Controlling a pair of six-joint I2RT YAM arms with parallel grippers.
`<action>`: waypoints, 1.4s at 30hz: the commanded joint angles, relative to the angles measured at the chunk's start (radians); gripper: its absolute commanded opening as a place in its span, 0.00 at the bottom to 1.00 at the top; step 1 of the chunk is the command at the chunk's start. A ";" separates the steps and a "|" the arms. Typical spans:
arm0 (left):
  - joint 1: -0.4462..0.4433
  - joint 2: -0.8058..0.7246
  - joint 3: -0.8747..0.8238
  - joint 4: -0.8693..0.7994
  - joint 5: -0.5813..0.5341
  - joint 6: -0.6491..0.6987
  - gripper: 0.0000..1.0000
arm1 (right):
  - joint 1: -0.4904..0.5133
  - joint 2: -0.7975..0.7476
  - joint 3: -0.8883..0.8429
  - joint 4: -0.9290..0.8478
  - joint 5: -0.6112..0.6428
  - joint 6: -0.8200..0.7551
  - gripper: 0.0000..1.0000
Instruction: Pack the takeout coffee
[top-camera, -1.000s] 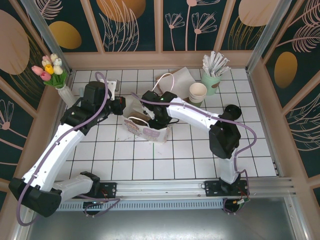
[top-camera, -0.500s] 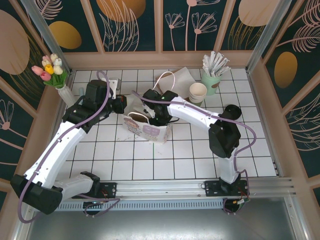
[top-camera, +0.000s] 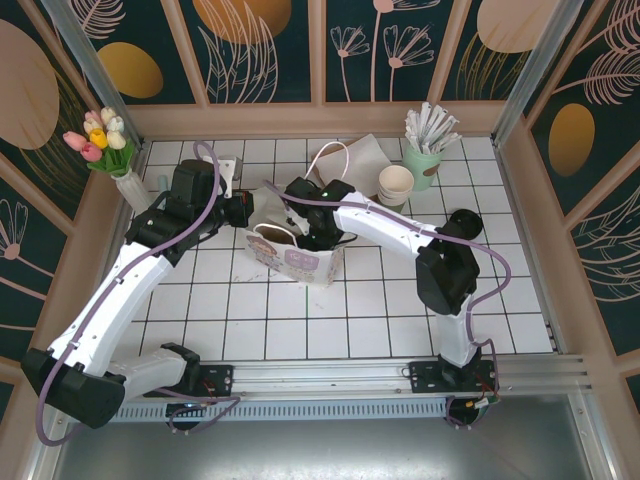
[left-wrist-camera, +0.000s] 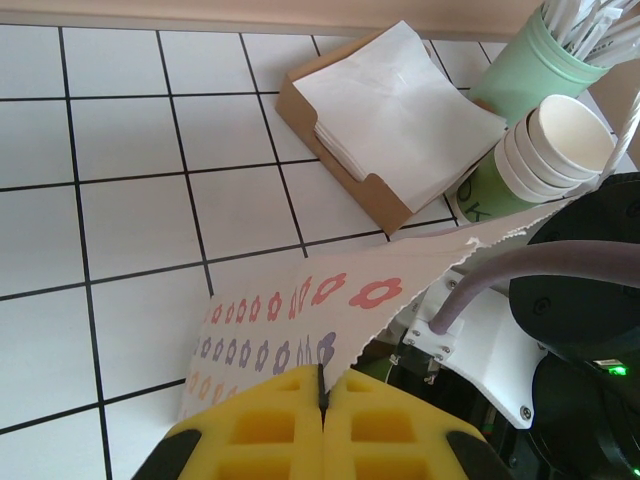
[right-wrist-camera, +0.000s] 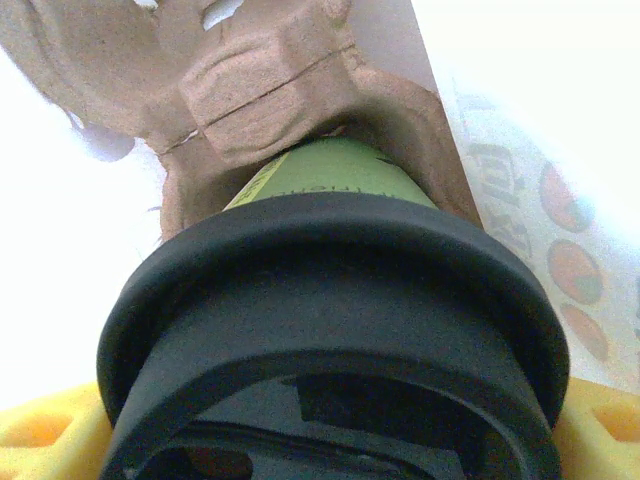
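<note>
The takeout coffee (right-wrist-camera: 335, 320), a green cup under a black lid, sits between the yellow pads (right-wrist-camera: 40, 430) of my right gripper (right-wrist-camera: 320, 440), which is shut on it. Its base is down inside the flower-printed paper bag (top-camera: 296, 262), against a brown pulp carrier (right-wrist-camera: 230, 90). From above, my right gripper (top-camera: 306, 226) reaches into the bag's open mouth, so the cup is hidden there. My left gripper (left-wrist-camera: 322, 385) is shut on the bag's serrated top edge (left-wrist-camera: 300, 310) and, seen from above, my left gripper (top-camera: 243, 212) stands at the bag's left side.
Behind the bag lie a brown box of white napkins (left-wrist-camera: 390, 120), a stack of lidless cups (top-camera: 395, 185) and a mint green holder of white sticks (top-camera: 425, 160). A vase of tulips (top-camera: 100, 140) stands at the back left. Wooden walls border the tiled table (top-camera: 300, 330).
The left arm has shifted slightly toward the back with the bag's edge, and the bag's mouth sits a little differently. The right arm has hardly moved.
</note>
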 joint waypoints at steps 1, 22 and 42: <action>0.003 0.002 0.008 -0.024 0.002 -0.002 0.00 | 0.005 0.086 -0.091 -0.055 -0.059 -0.012 0.53; 0.003 0.001 0.007 -0.019 0.003 0.004 0.00 | 0.008 0.097 -0.080 -0.055 -0.037 -0.005 0.55; 0.003 0.015 0.005 -0.004 0.017 0.007 0.00 | 0.008 0.111 -0.029 -0.048 -0.034 -0.001 0.58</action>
